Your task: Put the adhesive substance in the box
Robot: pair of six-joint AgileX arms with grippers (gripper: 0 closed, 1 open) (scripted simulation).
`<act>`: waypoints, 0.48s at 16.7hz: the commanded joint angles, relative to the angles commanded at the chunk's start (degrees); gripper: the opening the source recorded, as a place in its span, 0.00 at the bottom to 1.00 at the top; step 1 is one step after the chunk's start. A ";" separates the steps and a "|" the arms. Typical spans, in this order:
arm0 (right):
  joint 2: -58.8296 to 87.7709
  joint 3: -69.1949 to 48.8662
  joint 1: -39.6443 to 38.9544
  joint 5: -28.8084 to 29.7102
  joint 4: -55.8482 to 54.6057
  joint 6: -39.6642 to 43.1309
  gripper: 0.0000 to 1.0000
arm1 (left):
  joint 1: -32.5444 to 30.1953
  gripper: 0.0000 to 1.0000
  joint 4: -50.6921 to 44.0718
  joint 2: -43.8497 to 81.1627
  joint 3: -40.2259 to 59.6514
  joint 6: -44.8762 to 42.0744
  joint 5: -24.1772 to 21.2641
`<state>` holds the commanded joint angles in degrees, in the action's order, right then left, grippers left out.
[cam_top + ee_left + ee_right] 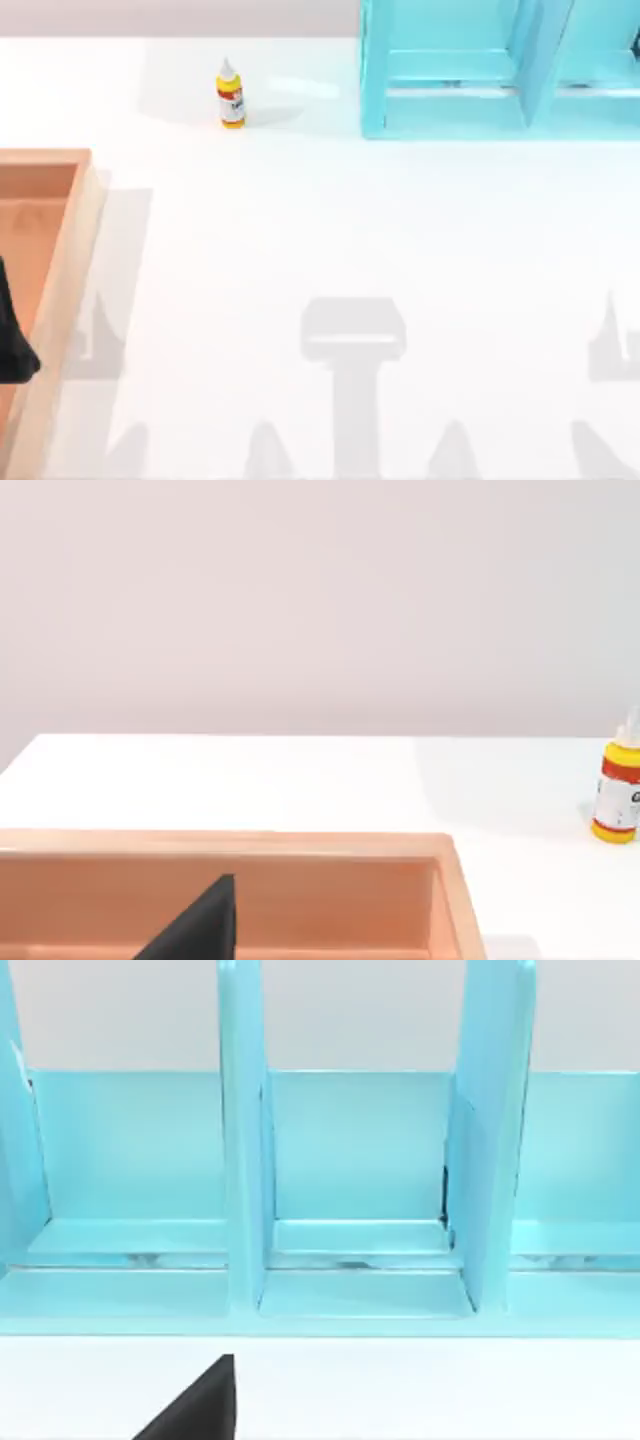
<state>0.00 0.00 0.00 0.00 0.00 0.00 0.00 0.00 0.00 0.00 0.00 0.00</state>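
Observation:
The adhesive substance (pixel 230 95) is a small yellow bottle with a white nozzle and a red-and-white label. It stands upright on the white table at the back, left of centre, and it appears again in the left wrist view (pixel 618 802). The box (pixel 62 290) is a shallow wooden tray with tan walls at the table's left edge. A dark part of my left gripper (pixel 14 340) hangs over the box floor, far from the bottle; its dark tip (pixel 200 925) is seen before the box's far wall (pixel 220 845). My right gripper (pixel 200 1405) faces the shelf, holding nothing.
A turquoise shelf structure (pixel 500 70) with upright dividers stands at the back right, to the right of the bottle; its compartments (pixel 355 1160) face the right wrist camera. White tabletop (pixel 330 230) stretches between bottle, box and shelf, crossed by grey arm shadows near the front.

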 joint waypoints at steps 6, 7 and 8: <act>0.00 0.00 0.00 0.00 0.00 0.00 1.00 | -1.70 1.00 2.89 5.12 3.05 0.22 0.52; 0.00 0.00 0.00 0.00 0.00 0.00 1.00 | -2.38 1.00 4.14 7.66 4.58 0.22 0.85; 0.00 0.00 0.00 0.00 0.00 0.00 1.00 | -3.06 1.00 5.49 10.83 6.23 0.35 1.34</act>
<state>0.00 0.00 0.00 0.00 0.00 0.00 -3.06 5.49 10.83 6.23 0.35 1.34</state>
